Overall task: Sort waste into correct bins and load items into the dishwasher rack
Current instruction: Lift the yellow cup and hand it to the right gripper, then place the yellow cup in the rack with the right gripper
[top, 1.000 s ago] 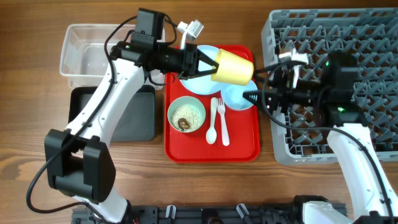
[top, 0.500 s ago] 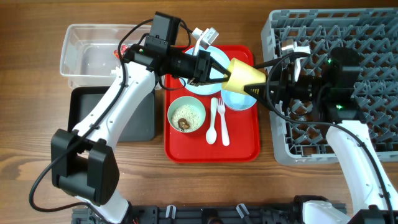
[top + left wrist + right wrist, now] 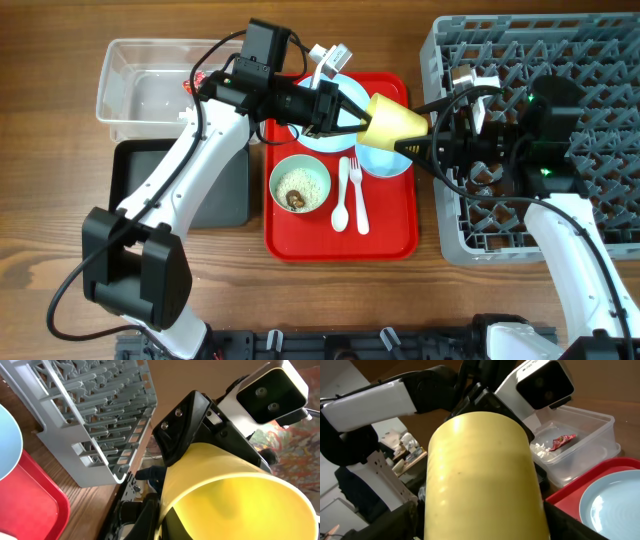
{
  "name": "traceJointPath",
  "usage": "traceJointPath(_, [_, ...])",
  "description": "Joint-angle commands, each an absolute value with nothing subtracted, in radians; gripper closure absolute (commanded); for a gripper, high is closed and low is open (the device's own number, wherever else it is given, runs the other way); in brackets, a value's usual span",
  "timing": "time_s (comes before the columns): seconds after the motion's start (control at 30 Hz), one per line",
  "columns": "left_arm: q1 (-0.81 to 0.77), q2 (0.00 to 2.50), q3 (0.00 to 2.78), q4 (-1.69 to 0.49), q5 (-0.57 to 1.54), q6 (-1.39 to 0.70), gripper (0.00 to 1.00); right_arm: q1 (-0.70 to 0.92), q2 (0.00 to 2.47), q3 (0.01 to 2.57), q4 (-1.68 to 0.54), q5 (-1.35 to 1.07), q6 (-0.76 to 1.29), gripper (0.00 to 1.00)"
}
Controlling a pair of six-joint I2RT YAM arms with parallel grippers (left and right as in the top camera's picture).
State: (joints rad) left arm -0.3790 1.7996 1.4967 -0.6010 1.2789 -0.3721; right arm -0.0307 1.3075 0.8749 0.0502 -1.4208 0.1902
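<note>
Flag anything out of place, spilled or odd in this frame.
The yellow cup hangs on its side in mid-air, gripped by the left gripper with the right gripper at its other end, apparently a handover. The pale green bowl on the red tray holds rice-like crumbs. Nothing looks spilled.

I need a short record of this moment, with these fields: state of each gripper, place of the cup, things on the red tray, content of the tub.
left gripper: shut on the cup
right gripper: jaws on either side of the cup; grip unclear
cup place: over the red tray, upper right corner, near the rack
on red tray: plate, blue bowl, green bowl with crumbs, spoon, fork
tub: wrapper and tissue
</note>
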Motion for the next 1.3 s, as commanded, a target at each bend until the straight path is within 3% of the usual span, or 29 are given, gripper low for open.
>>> traceJointPath(0.0, [-0.387, 1.805, 1.497, -0.596, 1.301, -0.382, 0.96, -0.029, 1.317, 0.888, 0.056, -1.46, 0.186, 0.26])
traceJointPath(0.43, [-0.389, 1.805, 1.497, -0.597, 1.269, -0.382, 0.96, -0.029, 1.317, 0.888, 0.06, -1.432, 0.187, 0.41])
traceJointPath(0.53, [-0.389, 1.805, 1.497, -0.599, 1.123, -0.381, 0.81, -0.029, 1.317, 0.888, 0.054, -1.417, 0.197, 0.53])
traceJointPath(0.67, [-0.389, 1.805, 1.497, -0.651, 0.86, -0.365, 0.79, -0.029, 1.317, 0.888, 0.034, -1.336, 0.247, 0.7])
traceJointPath(1.03, [-0.331, 1.805, 1.497, -0.66, 0.835, -0.321, 0.75, -0.029, 1.317, 0.888, -0.015, -1.172, 0.236, 0.78])
traceJointPath(1.27, [-0.245, 1.782, 1.497, -0.748, 0.599, -0.29, 0.72, -0.029, 1.264, 0.917, -0.119, -0.906, 0.208, 0.88])
